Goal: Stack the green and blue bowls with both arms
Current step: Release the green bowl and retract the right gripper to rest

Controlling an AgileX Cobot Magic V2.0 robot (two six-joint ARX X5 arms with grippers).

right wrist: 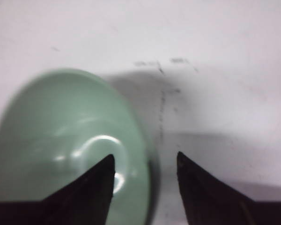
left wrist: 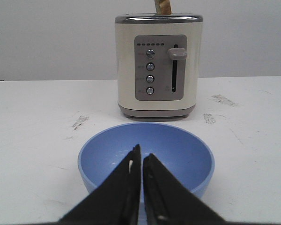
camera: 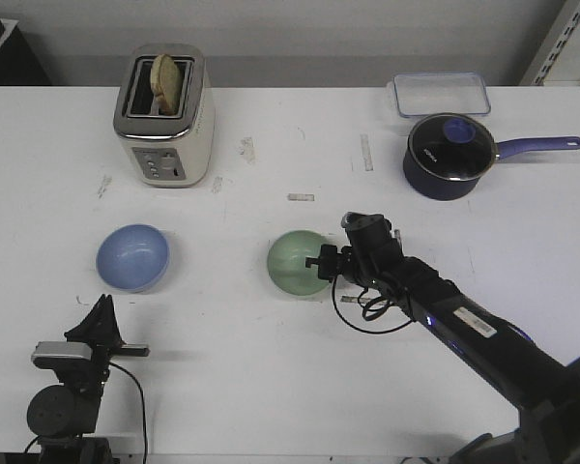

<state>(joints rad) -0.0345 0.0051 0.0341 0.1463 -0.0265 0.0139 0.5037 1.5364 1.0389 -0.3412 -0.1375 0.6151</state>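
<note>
Green bowl [camera: 297,263] sits near the middle of the white desk [camera: 271,367], blue bowl [camera: 132,257] well to its left, in front of the toaster [camera: 164,118]. Right fingers [right wrist: 145,164] spread apart, straddling the green bowl's rim: one inside, one outside; contact cannot be told. Left fingers [left wrist: 141,159] pressed nearly together, holding nothing, pointing at the blue bowl from its near side. Saucepan [camera: 449,155] and clear container [camera: 441,95] stand far right at the back
</note>
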